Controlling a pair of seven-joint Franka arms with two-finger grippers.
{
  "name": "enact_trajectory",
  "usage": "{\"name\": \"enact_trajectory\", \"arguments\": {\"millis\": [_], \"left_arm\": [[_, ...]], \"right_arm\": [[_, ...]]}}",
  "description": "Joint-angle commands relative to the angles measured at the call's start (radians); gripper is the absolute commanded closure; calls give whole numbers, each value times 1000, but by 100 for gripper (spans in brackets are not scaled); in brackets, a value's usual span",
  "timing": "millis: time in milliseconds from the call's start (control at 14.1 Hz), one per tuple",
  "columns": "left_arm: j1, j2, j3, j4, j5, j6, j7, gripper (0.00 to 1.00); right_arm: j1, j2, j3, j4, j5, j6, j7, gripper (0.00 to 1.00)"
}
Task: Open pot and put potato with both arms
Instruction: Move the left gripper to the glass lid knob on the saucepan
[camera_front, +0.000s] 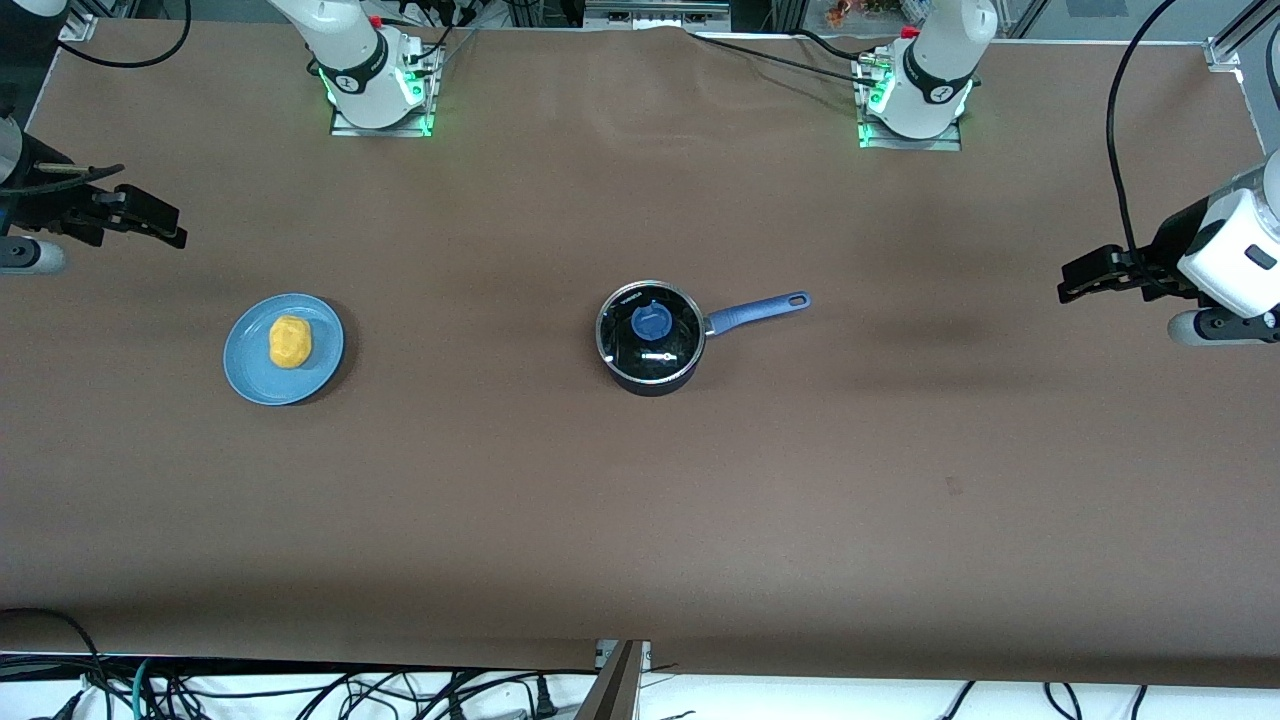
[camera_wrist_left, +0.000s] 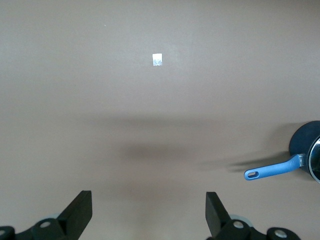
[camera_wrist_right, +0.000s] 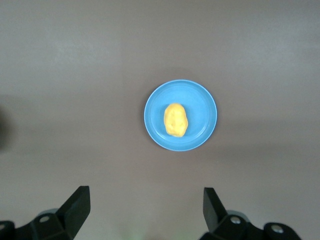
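The black pot stands in the middle of the table with its glass lid and blue knob on, its blue handle pointing toward the left arm's end. The handle also shows in the left wrist view. The yellow potato lies on a light-blue plate toward the right arm's end; it also shows in the right wrist view. My left gripper is open and empty above the table's end, well apart from the pot. My right gripper is open and empty above the table, apart from the plate.
The brown table cover is bare around the pot and plate. The arm bases stand along the back edge. A small white mark lies on the table in the left wrist view. Cables hang below the front edge.
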Motion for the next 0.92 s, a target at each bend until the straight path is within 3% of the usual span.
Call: {"name": "enact_trajectory", "arguments": {"millis": [0,425,637,779,850], "left_arm": [[14,-29,-5,-22,-24,-9,21,0],[-24,-1,-28,-22,-73,3,-14,0],[-72,56,-106,-30,-123,136,-230,0],[-116,121,-190,-25,-106,235,-451,0],[-161,153,-200,-25,-75,298,-549,0]], "right_arm": [[0,-10,1,3,-7,5,9,0],[0,-12,1,3,-5,-9,11,0],[0,-10,-1,4,-5,-21,11,0],[0,-10,-2,4,-5,-23,11,0],[2,-9,-2,3,-5,-23,9,0]]}}
